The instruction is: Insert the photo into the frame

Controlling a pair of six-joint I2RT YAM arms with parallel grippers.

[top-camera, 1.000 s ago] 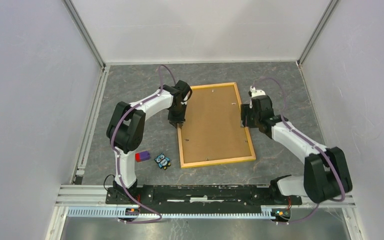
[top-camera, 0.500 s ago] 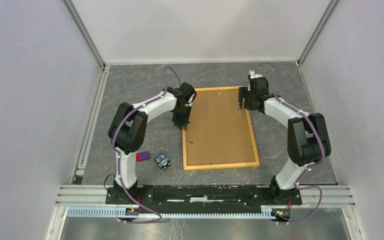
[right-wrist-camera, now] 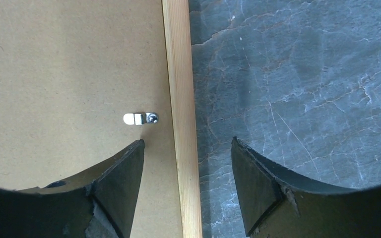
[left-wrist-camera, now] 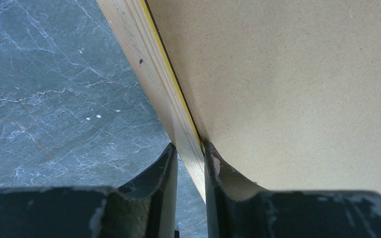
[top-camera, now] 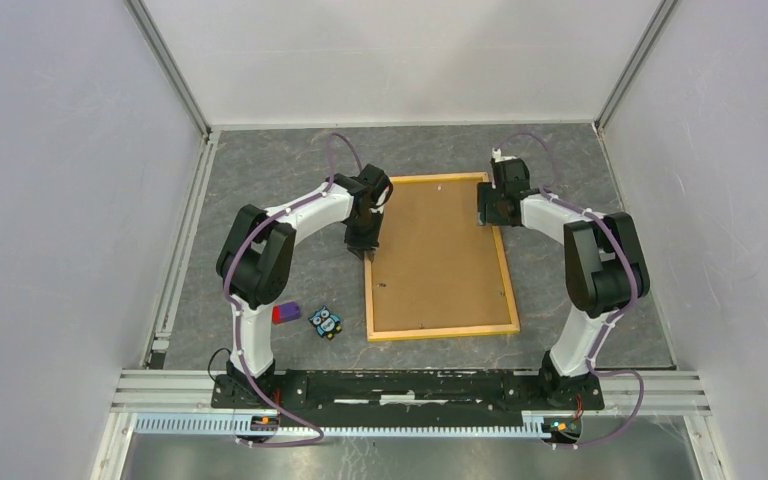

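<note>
The frame (top-camera: pixel 445 331) lies on the table with its thin yellow-orange border around a brown hardboard backing panel (top-camera: pixel 440 250). The photo is not in view. My left gripper (top-camera: pixel 364 250) is shut on the frame's left border (left-wrist-camera: pixel 149 64), one finger outside it and one on the backing (left-wrist-camera: pixel 287 84); its jaws show in the left wrist view (left-wrist-camera: pixel 188 148). My right gripper (top-camera: pixel 490 215) is open and straddles the right border (right-wrist-camera: pixel 178 64) near the far right corner, touching nothing, as the right wrist view (right-wrist-camera: pixel 187 141) shows. A metal clip (right-wrist-camera: pixel 141 119) sits on the backing just ahead of it.
A purple and red block (top-camera: pixel 285 313) and a small blue owl figure (top-camera: pixel 326 322) lie on the table left of the frame's near corner. White walls enclose the grey marbled table on three sides.
The frame has shifted right and turned straighter with my left gripper on it. My right gripper has moved from the middle of the right border up to its far end.
</note>
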